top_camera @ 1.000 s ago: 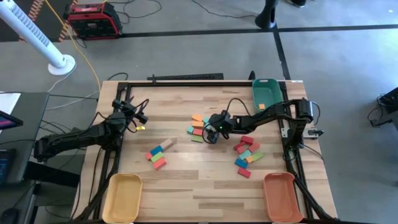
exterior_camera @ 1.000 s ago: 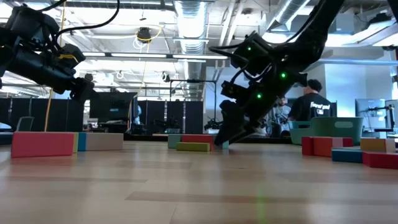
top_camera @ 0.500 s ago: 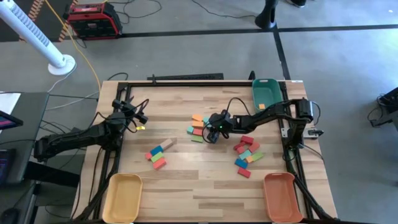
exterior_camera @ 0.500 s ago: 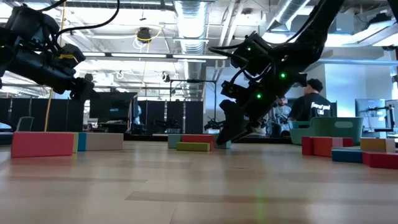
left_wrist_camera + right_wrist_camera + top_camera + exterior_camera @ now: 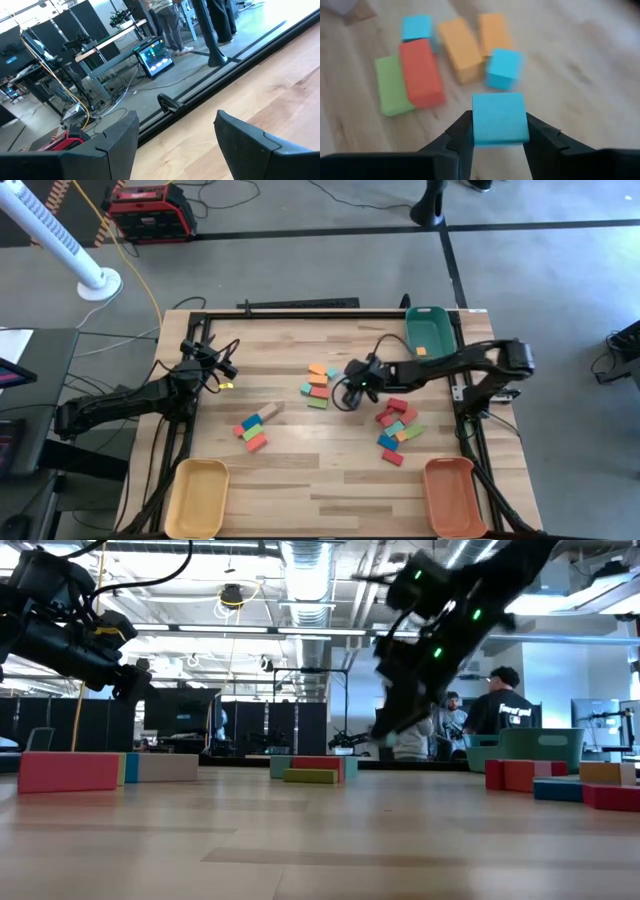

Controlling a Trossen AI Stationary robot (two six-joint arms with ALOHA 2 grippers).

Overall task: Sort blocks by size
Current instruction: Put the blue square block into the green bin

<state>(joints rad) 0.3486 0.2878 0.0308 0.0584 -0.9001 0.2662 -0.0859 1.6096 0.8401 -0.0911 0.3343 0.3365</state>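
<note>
The right gripper (image 5: 499,132) has its fingers clamped on a small blue cube (image 5: 500,119), lifted just off the counter (image 5: 290,480) beside the middle pile of blocks (image 5: 318,385). Near that pile sit two more groups: one (image 5: 255,427) toward the yellow tray (image 5: 196,498), one (image 5: 396,430) toward the orange tray (image 5: 448,498). Those two trays look empty. The green tray (image 5: 428,328) seems to hold one small orange block (image 5: 421,351), though it is hard to tell. Most sorting is left. The left gripper (image 5: 175,135) waits far from the pile, fingers apart, holding nothing.
</note>
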